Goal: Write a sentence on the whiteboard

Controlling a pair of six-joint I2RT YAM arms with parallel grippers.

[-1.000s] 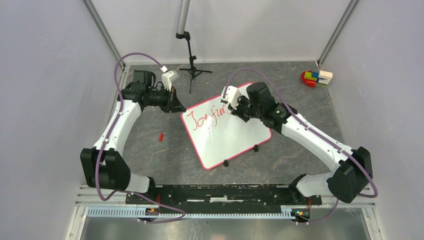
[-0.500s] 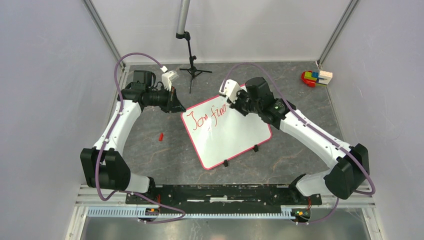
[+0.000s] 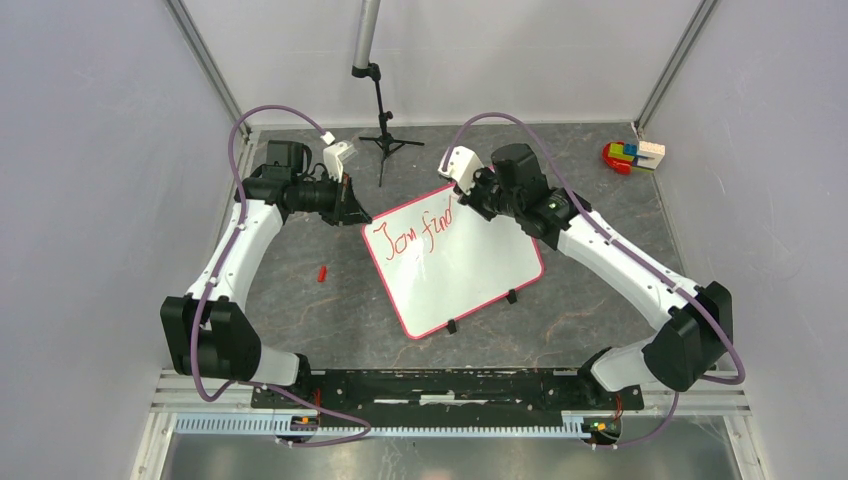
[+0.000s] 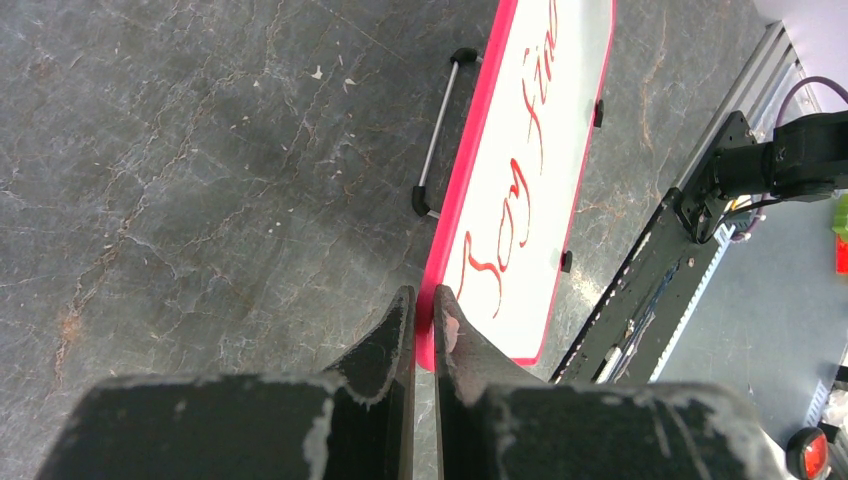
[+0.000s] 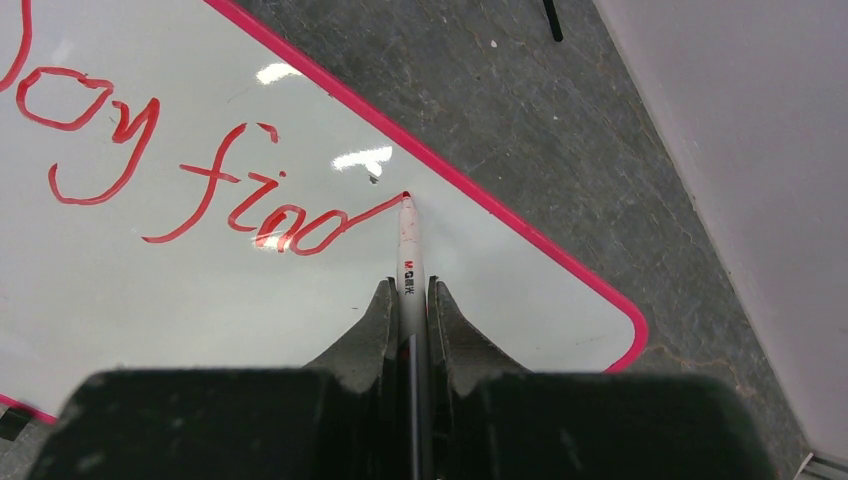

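The whiteboard (image 3: 470, 275) lies tilted on the grey table, its red-pink frame all around. The sentence (image 3: 415, 235) is one line of red cursive near its far edge. My left gripper (image 3: 352, 212) is shut on the board's left frame edge; the left wrist view shows the fingers (image 4: 423, 300) pinching the red rim of the whiteboard (image 4: 560, 130). My right gripper (image 3: 470, 200) is shut on a white marker (image 5: 408, 250). The marker's red tip touches the whiteboard (image 5: 200, 310) at the end of a rising stroke of the sentence (image 5: 200, 185), close to the far frame.
A small red marker cap (image 3: 321, 272) lies on the table left of the board. A black tripod stand (image 3: 381, 120) is at the back centre. Coloured toy blocks (image 3: 632, 155) sit in the back right corner. Two black clip feet (image 3: 511, 296) are on the board's near edge.
My right gripper has moved the marker toward the board's far edge, adding a rising stroke to the last letter. The left arm and the board have not moved.
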